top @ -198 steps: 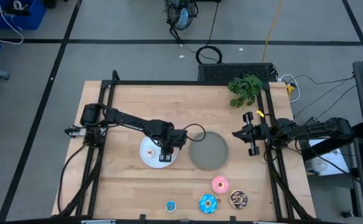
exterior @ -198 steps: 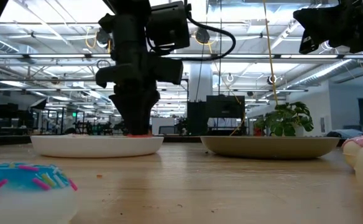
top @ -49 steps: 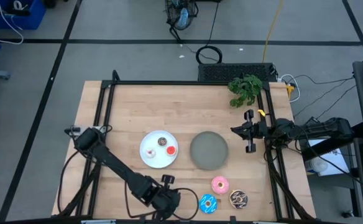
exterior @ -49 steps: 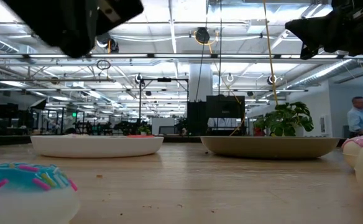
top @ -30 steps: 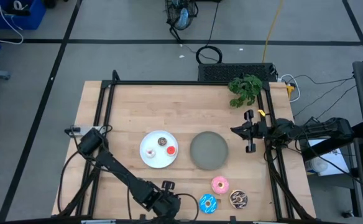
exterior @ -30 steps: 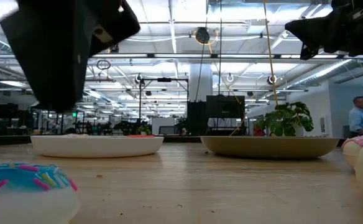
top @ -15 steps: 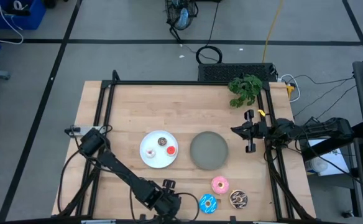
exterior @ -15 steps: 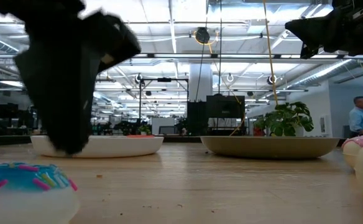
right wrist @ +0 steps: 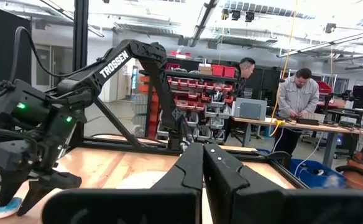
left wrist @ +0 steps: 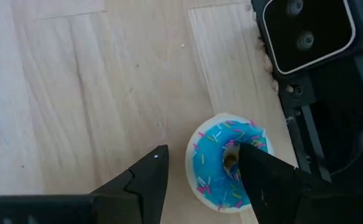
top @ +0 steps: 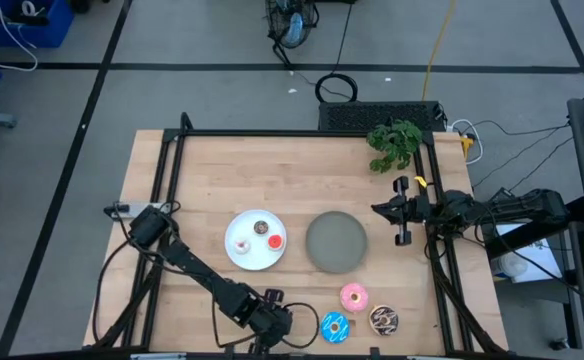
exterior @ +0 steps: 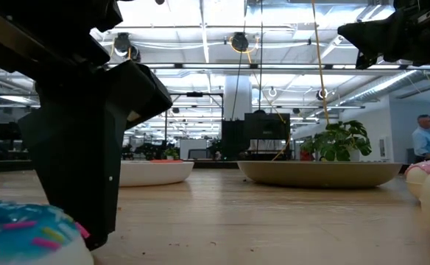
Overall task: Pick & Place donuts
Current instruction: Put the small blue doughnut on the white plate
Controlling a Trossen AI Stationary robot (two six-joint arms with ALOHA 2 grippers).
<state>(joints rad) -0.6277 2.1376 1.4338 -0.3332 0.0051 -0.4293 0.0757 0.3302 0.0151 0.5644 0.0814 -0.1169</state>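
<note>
Your left gripper [left wrist: 200, 171] is at the near edge of the table, low over the small blue donut [left wrist: 228, 162]. Its fingers are spread: one finger [left wrist: 145, 177] stands just outside the donut's rim on bare wood, and the other appears to cover part of the ring's far side. You cannot tell from the wrist view whether either finger touches the donut. In the low view the same donut [exterior: 27, 234] lies on the table directly beside the dark gripper body.

Further along the near edge you will find the larger blue sprinkled donut [top: 333, 327], the chocolate sprinkled donut [top: 383, 319] and, just behind them, the pink donut [top: 353, 297].

The white plate [top: 242, 255] at mid-table carries three small donuts: white [top: 241, 243], brown [top: 262, 228] and red [top: 275, 241]. The grey plate [top: 336, 242] lies just beside it.

Your right gripper [right wrist: 202, 163] waits raised at the table's right edge, well apart from the donuts, with its fingers pressed together.
</note>
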